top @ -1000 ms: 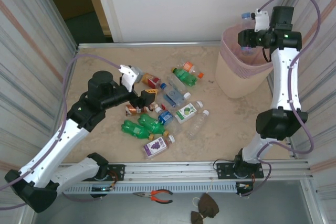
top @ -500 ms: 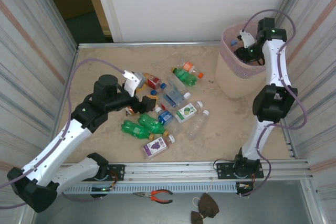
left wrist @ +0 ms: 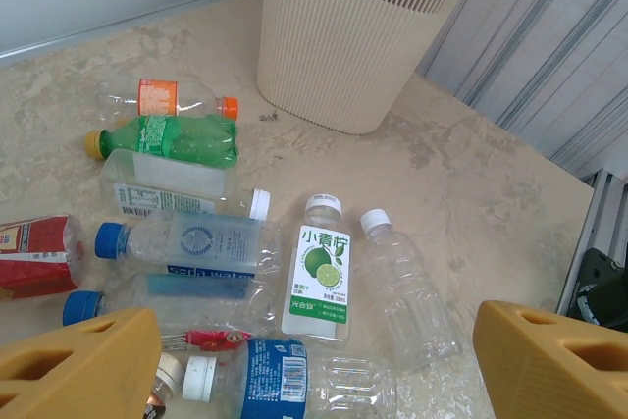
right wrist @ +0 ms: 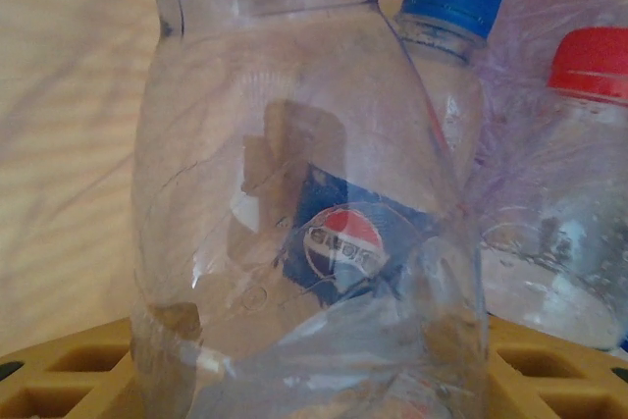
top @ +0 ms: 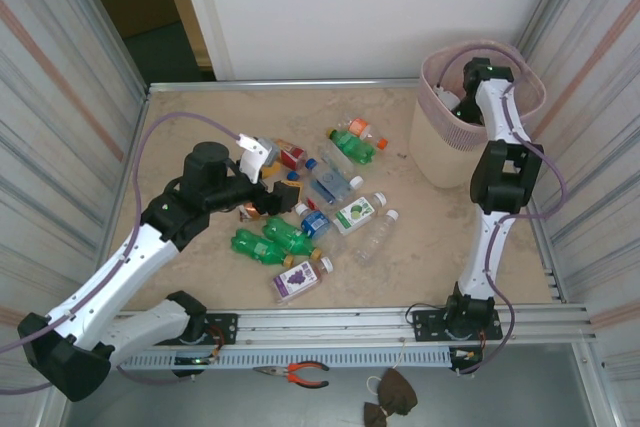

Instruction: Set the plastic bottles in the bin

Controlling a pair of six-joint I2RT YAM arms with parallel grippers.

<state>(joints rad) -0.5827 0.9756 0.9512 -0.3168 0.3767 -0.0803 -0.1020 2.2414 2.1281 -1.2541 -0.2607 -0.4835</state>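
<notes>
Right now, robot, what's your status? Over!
Left fingers open above loose bottles on table. Right fingers inside bin, clear bottle between them, grip unclear. Nothing blocking. Over.

a robot test cell in a lab or workshop: a beige tabletop (top: 200, 117) fenced by ribbed side panels (top: 60, 97), a left arm (top: 130, 257) and right arm (top: 497, 177) bolted to an aluminium rail (top: 340, 320) at its near edge, pliers (top: 300, 374) on the ledge (top: 520, 382) below.

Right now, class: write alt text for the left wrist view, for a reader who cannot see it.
Plastic bottles, green, lime-labelled and clear, lie scattered on a beige table. A ribbed bin stands beyond them, and the orange fingers of the open left gripper frame the bottom corners.
</notes>
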